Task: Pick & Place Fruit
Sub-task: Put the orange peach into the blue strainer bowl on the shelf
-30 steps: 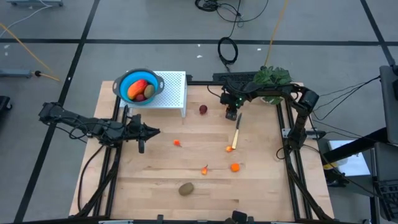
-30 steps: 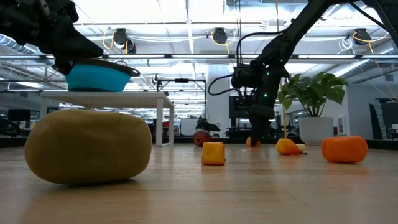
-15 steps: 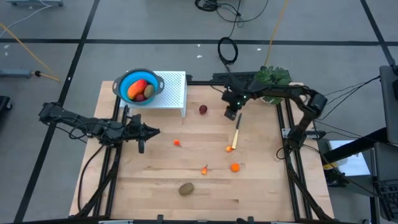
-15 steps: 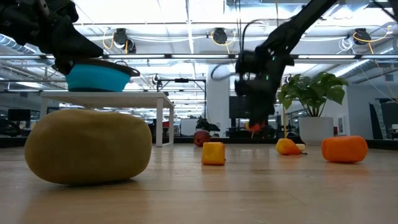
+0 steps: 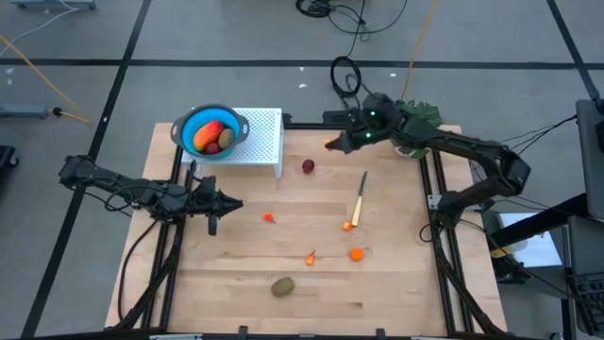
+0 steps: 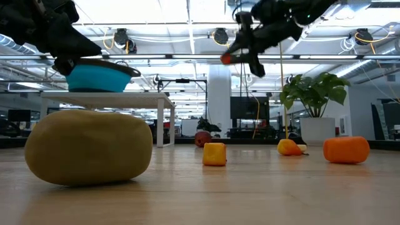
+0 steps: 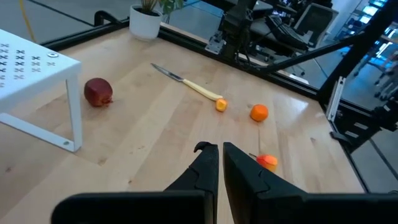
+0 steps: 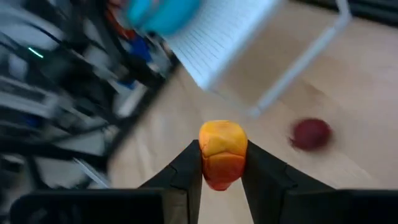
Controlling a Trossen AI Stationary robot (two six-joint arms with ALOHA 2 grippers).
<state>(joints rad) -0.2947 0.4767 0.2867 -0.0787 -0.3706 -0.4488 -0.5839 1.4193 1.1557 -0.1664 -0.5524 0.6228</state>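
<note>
My right gripper (image 5: pixel 336 143) hangs high over the table's far edge, shut on a small orange-red fruit piece (image 8: pixel 222 143), also seen in the low view (image 6: pixel 225 59). A dark red ball (image 5: pixel 309 166) lies on the wood below it. A brown-green oval (image 5: pixel 282 286) rests near the front edge, and several tiny orange bits (image 5: pixel 357 253) lie mid-table. The blue bowl (image 5: pixel 212 132) holds fruit and stands on a white stand (image 5: pixel 266 142). My left gripper (image 7: pixel 221 149) is shut on nothing, above the table's left side (image 5: pixel 234 200). My right gripper pinches the orange-red piece by its two opposite sides (image 8: pixel 208 163) between its two fingers. The fingers (image 6: pixel 245 50) point toward the table's left and slightly down. The piece is lifted well clear of the table.
A yellow-handled knife (image 5: pixel 360 196) lies right of centre, its handle end next to an orange bit (image 5: pixel 348 226). A potted plant (image 5: pixel 415 118) stands at the far right corner. Open wood lies between the stand and the knife.
My right gripper has risen from the table by the knife's far end and swung toward the far left, turning from pointing down to nearly level. The orange-red piece has come up with it, lifted clear off the wood.
</note>
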